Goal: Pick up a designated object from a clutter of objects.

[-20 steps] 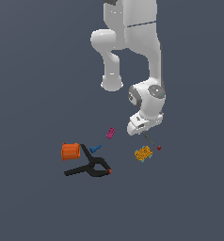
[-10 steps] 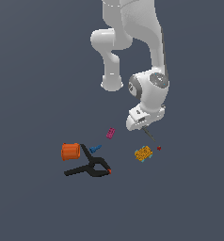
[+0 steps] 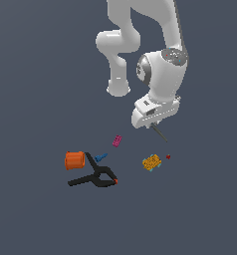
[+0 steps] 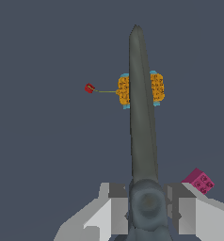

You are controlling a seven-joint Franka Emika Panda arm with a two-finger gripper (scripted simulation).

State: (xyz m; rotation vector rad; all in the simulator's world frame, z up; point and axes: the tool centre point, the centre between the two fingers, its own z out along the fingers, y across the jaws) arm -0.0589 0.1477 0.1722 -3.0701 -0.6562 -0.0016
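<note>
As the wrist view shows it, the scissors (image 4: 143, 141) are pinched at the pivot between the two pads of the tool (image 4: 147, 214), one pad pressed against each side. The blades run straight out from the tool, along its pointing axis, tip furthest away; the handles are not seen in either view. From the exterior view only a thin dark blade (image 3: 159, 133) is seen projecting down and toward that view's right from under the tool (image 3: 151, 122), clear of the tabletop (image 3: 41, 219).

The relation that matters now is judged to be vertical: the blade tip hangs above the yellow-orange block (image 3: 152, 162) and the tiny red bit (image 3: 168, 157), apart from both. A straight lift would be expected to keep it clear.

Count, exterior view:
- scissors: one, held
- orange cylinder (image 3: 74, 160): one, on its side
- black clamp (image 3: 94, 176): one, just beside the cylinder
- blue piece (image 3: 101, 157): one, small, between clamp and pink block
- pink block (image 3: 117, 141): one
- yellow-orange block: one
- red bit: one

Pick-up is judged done or nearly so.
</note>
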